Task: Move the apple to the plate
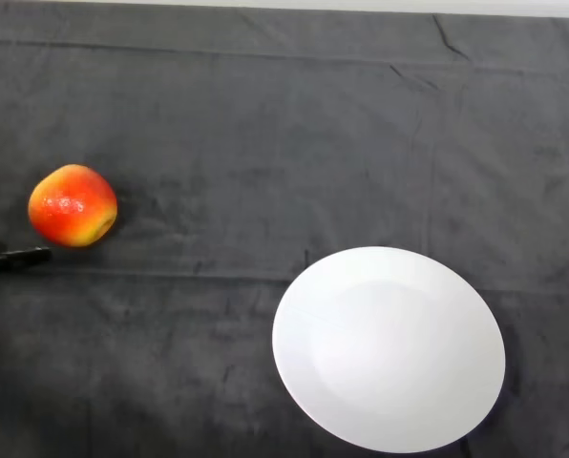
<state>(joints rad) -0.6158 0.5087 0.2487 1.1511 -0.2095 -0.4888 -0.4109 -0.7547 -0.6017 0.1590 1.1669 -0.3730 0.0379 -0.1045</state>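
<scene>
A red and yellow apple (73, 205) rests on the dark cloth at the left side of the head view. A white round plate (389, 348) lies at the lower right, with nothing on it. Only a thin black part of my left hand (17, 259) shows, entering from the left edge just below the apple. That finger lies straight, pointing right, a small gap away from the apple and holding nothing. The rest of the hand and the arm are out of view.
The dark cloth (265, 143) covers the whole table, with a few creases. A pale strip of the table's far edge (361, 6) runs along the top.
</scene>
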